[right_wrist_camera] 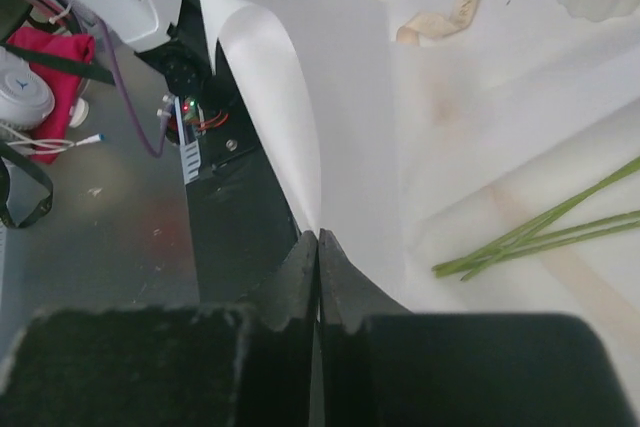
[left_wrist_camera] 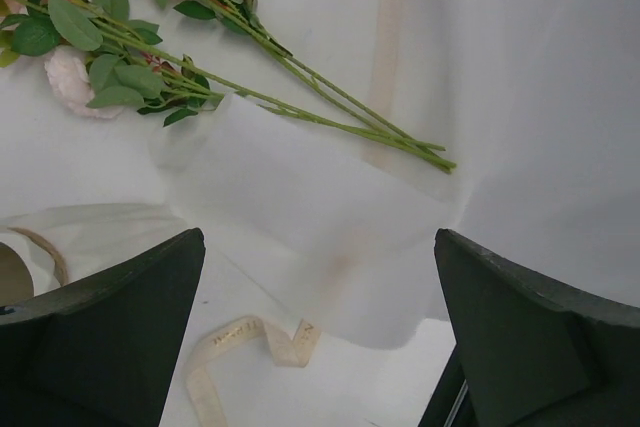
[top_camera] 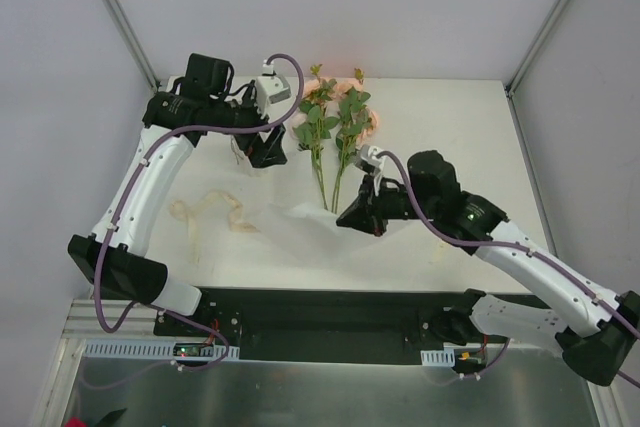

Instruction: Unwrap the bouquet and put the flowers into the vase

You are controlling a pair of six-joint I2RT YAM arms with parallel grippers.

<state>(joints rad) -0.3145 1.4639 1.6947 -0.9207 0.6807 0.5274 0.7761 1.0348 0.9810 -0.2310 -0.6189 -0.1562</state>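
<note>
Flowers (top_camera: pixel 330 132) lie unwrapped on the desk (top_camera: pixel 450 127), stems pointing toward the arm bases, between both hands. The right hand (right_wrist_camera: pixel 318 247) is clamped on the white paper (right_wrist_camera: pixel 300 87) beside the stem ends. The left hand (left_wrist_camera: pixel 315 247) hovers with its jaws wide apart, just left of the leaves.

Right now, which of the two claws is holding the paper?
The right gripper: its jaws are pinched shut on the white paper, while the left gripper gapes open, holding nothing.
</note>
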